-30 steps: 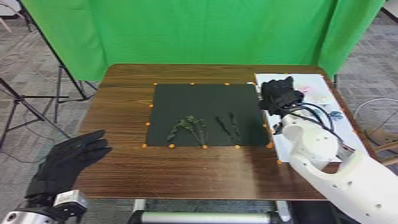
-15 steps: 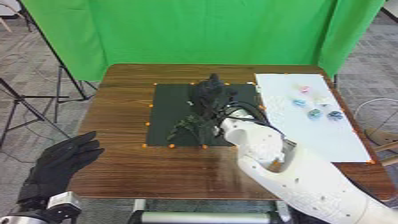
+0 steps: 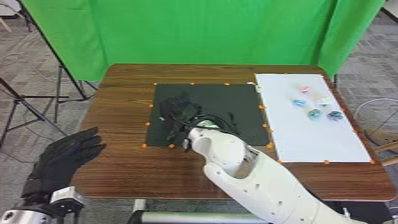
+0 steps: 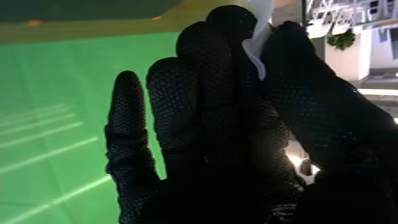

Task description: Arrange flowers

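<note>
right arm (image 3: 258,185) runs in from the near edge of the desk (image 3: 133,175). it has swung left in the last second, off the white sheet (image 3: 311,142) and over to the left half of the black mat (image 3: 240,92). so the right robot hand (image 3: 180,110) looks to be in the placing step, sheet to mat. fingers and thumb are partly closed, pinching a thin white piece (image 4: 258,42), likely part of a flower; can't tell which kind.

left robot hand (image 3: 62,162) is at the near left, palm free, fingers relaxed, out of the way.

on the mat, one dark stem (image 3: 233,119) lies just right of the right robot hand. that hand and its arm cover much of the near left area, so can't confirm what sits under them. main risk: dragging a stem on set-down. i'd lower straight, release, lift clear.

farther off on the sheet: teal flower (image 3: 314,114), dark blue flower (image 3: 335,115), light blue flower (image 3: 299,102), cream flower (image 3: 322,100), pink flower (image 3: 305,89). all loose, so arrangement looks partway at best. green backdrop (image 3: 213,32) beyond the far edge.
</note>
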